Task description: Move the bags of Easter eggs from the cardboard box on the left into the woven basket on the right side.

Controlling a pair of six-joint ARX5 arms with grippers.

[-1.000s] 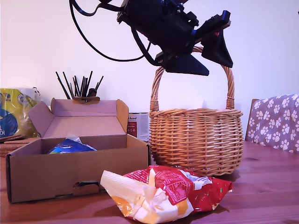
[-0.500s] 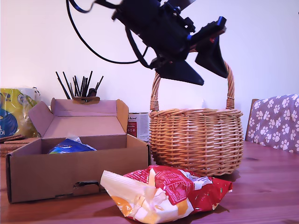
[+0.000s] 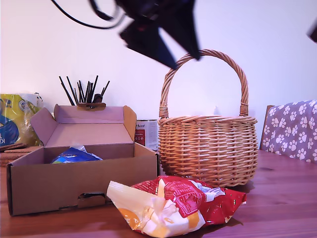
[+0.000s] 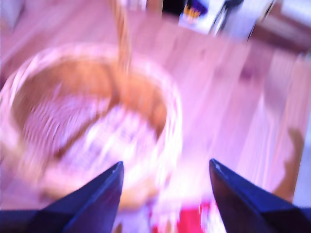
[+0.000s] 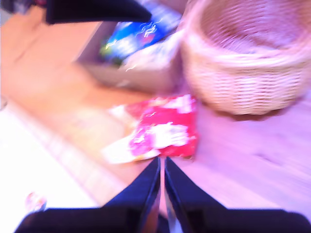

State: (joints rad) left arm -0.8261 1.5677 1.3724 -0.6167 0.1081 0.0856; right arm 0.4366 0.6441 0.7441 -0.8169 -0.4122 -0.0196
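In the exterior view, my first gripper (image 3: 171, 42) hangs blurred above the handle of the woven basket (image 3: 208, 148), its dark fingers spread apart and holding nothing. Below and toward the exterior view's left of those fingers, the cardboard box (image 3: 74, 183) sits on the wooden table (image 3: 282, 208) with its flap lid raised and a shiny blue bag (image 3: 74, 155) showing over the front wall. The red-white-yellow bag (image 3: 176, 204) lies on the table in front of the basket, just beside the box and well beneath the fingers. A yellow-and-blue pack (image 3: 15, 121) stands behind the box, next to a holder of dark sticks (image 3: 84, 91), and a paw-print cushion (image 3: 292, 129) sits at the exterior view's right edge. In the first wrist view, heavily blurred, the fingers (image 4: 97, 199) stand wide open over the basket (image 4: 92, 121), with a sliver of the red bag (image 4: 187, 221) between their tips. In the second wrist view, my second gripper (image 5: 162, 167) has its fingers pressed together, empty; beyond the tips lies the red bag (image 5: 163, 128), farther off the blue bag (image 5: 133, 39) in the box (image 5: 131, 73), and the basket (image 5: 248, 58) beside them.
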